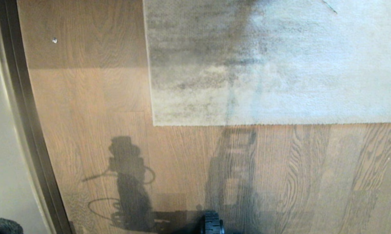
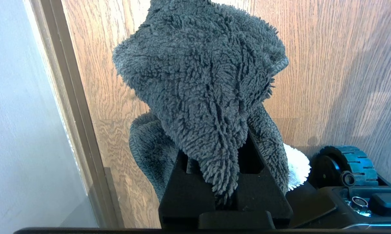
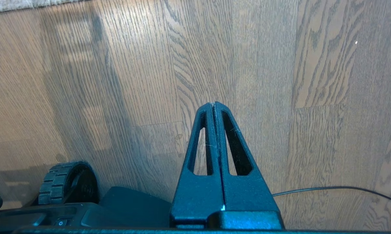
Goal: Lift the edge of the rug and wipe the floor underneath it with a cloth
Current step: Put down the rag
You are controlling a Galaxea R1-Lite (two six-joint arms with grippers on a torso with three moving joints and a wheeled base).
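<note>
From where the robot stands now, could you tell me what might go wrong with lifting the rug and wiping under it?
1. The rug edge lies flat on the floor, and the right hand is shut, so it may struggle to get under the hem.
2. The cloth hangs loosely over the left hand; a trailing fold could drag or slip out during wiping.
3. A thin black cable lies on the floor near the right hand and could snag.
</note>
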